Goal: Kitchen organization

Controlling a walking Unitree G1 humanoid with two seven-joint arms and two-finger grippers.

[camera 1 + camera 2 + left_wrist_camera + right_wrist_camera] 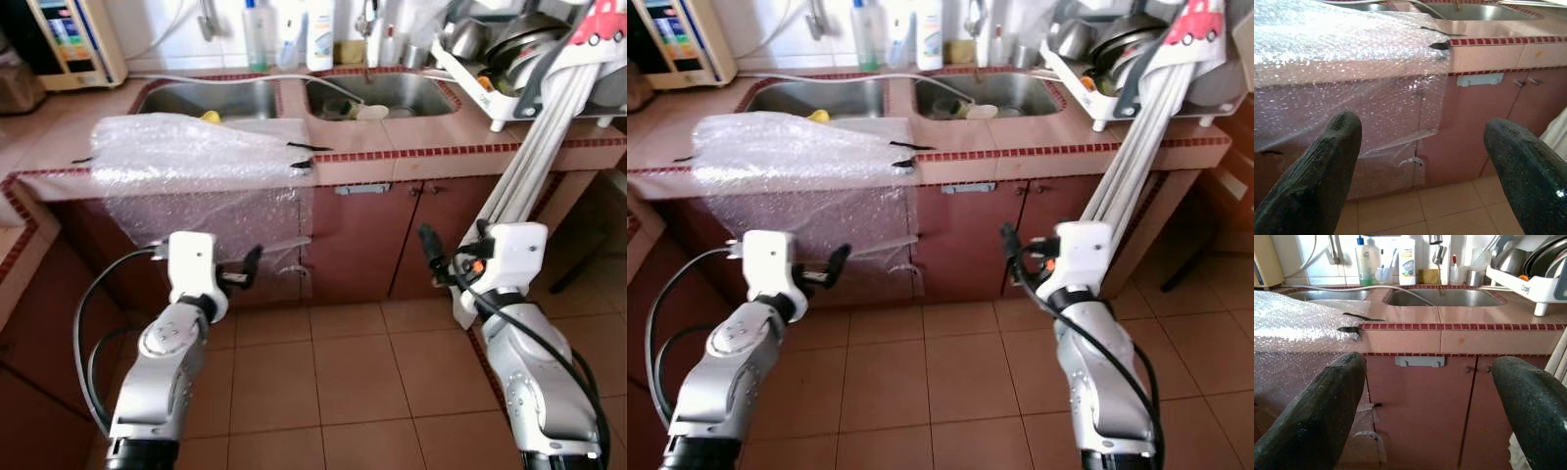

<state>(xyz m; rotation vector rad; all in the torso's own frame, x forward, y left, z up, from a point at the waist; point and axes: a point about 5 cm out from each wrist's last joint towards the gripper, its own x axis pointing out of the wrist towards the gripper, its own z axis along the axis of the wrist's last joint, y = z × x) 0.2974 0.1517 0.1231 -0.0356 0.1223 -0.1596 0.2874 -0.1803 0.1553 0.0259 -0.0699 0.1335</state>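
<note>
A pink tiled counter [411,137] holds a double steel sink [392,93]. A sheet of bubble wrap [186,147] lies over the counter's left part and hangs down over the cabinet front, held by black tape strips. My left gripper [247,266] hovers low in front of the hanging wrap, open and empty [1422,127]. My right gripper [429,243] is held before the cabinet doors [372,245], also open with nothing between its fingers [1432,363]. A dish rack [509,59] full of pans and bowls sits on the counter at the right.
A white folded cloth hangs down in front of the counter at the right, close to my right arm. Soap bottles [319,34] stand behind the sink, and dishes lie in the right basin. A beige appliance [73,39] stands at the back left. Tiled floor [353,372] lies below.
</note>
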